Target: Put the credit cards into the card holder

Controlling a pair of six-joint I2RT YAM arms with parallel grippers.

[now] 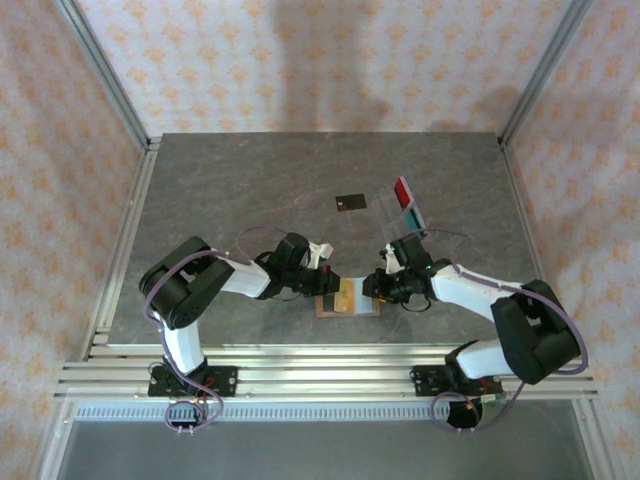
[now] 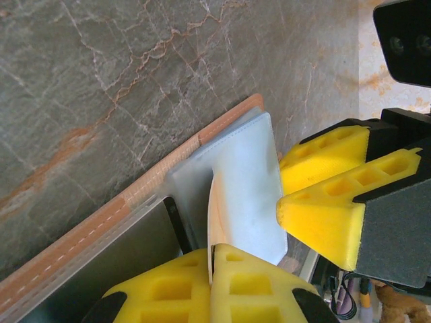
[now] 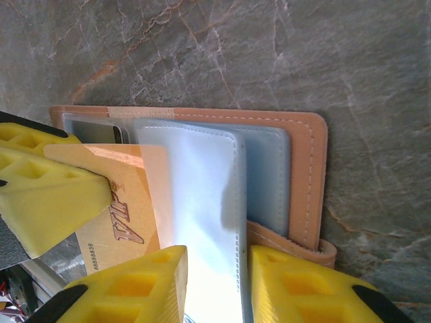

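The tan card holder (image 1: 372,308) lies open near the table's front edge, between my two grippers. My left gripper (image 2: 214,259) is shut on a gold card (image 3: 114,208) marked VIP, whose far edge sits under the mouth of a clear sleeve (image 3: 202,188). My right gripper (image 3: 217,259) is open around the edge of that sleeve, lifted off the tan cover (image 3: 306,175). From the left wrist the sleeve (image 2: 246,175) stands upright with the card's thin edge (image 2: 214,208) against it. A black card (image 1: 350,201) lies flat farther back. A red card (image 1: 403,190) and a teal card (image 1: 411,212) rest to its right.
Aluminium rails (image 1: 320,375) run along the near edge under both arm bases. Metal frame posts (image 1: 105,80) stand at the back corners of the grey marbled table (image 1: 230,190). Patterned walls enclose the cell.
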